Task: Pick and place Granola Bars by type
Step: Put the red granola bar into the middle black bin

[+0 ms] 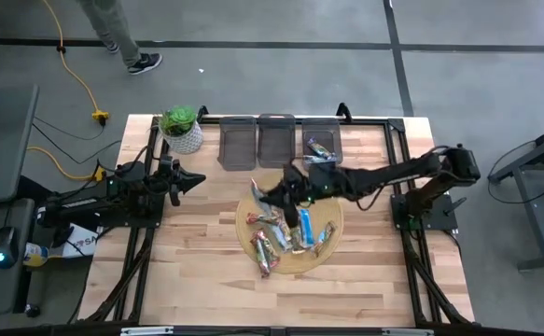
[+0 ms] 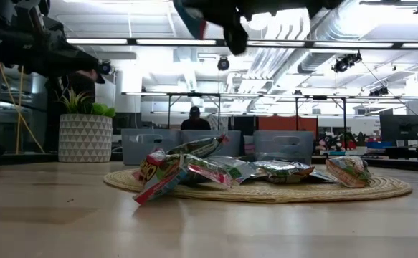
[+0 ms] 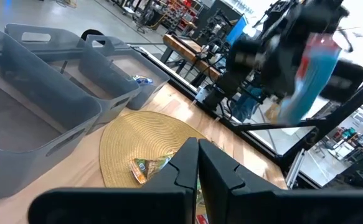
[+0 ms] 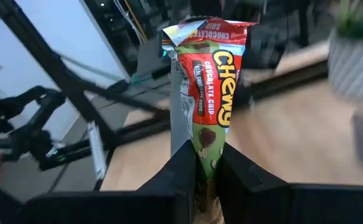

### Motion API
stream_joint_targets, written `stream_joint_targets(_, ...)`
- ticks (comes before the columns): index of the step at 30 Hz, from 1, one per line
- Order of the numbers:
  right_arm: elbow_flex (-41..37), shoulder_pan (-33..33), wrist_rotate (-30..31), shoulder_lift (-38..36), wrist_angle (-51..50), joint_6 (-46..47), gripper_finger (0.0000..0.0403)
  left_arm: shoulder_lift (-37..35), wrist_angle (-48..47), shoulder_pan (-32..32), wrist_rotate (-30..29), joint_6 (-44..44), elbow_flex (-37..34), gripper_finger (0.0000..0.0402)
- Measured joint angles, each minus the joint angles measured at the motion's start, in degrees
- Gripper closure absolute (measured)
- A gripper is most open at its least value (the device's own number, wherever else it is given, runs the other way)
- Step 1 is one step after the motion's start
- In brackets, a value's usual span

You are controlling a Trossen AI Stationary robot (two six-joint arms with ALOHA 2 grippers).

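— How much room do we have around the woven mat (image 1: 335, 217)?

— Bare wood runs along the table's (image 1: 206, 280) near edge; three grey bins (image 1: 276, 140) line the far edge, with a potted plant (image 1: 181, 129) beside them.

— And our right gripper (image 1: 273, 198)?

— We have it raised above the mat's left part, fingers clamped on a chocolate chip bar (image 4: 205, 93) that stands upright between them. The other granola bars (image 1: 288, 235) lie heaped on the mat; two lie in the rightmost bin.

— The left gripper (image 1: 195, 179)?

— Pressed together, empty, near the plant.

place: probably a robotics lab | evidence: ceiling ducts (image 2: 352, 29), workbenches (image 2: 338, 118), concrete floor (image 1: 272, 84)
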Motion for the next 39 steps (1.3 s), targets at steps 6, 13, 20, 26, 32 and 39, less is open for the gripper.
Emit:
stream_joint_targets(6, 11.5, -3.6, 0.0, 0.0, -11.9, -9.7, 0.0370, 0.0, 0.0, 0.0, 0.0, 0.0, 0.0, 0.0392)
stream_joint_targets(13, 21.5, -7.2, -0.8, 0.0, -22.8, -16.1, 0.0367, 0.0, 0.0, 0.0, 0.0, 0.0, 0.0, 0.0392)
stream_joint_targets(20, 24.5, -8.3, -0.6, 0.0, -25.6, -19.7, 0.0372, 0.0, 0.0, 0.0, -0.1, 0.0, 0.0, 0.0392)
stream_joint_targets(26, 24.6, -12.1, 1.7, 0.0, -27.1, -21.0, 0.0365, 0.0, 0.0, 0.0, -0.1, 0.0, 0.0, 0.0392)
stream_joint_targets(32, 24.6, -17.6, 1.5, 0.1, -32.5, -22.1, 0.0360, 0.0, 0.0, 0.0, -0.2, 0.0, 0.0, 0.0392)
stream_joint_targets(39, 24.6, -23.3, 0.7, 0.1, -35.9, -25.4, 0.0360, 0.0, 0.0, 0.0, -0.2, 0.0, 0.0, 0.0392)
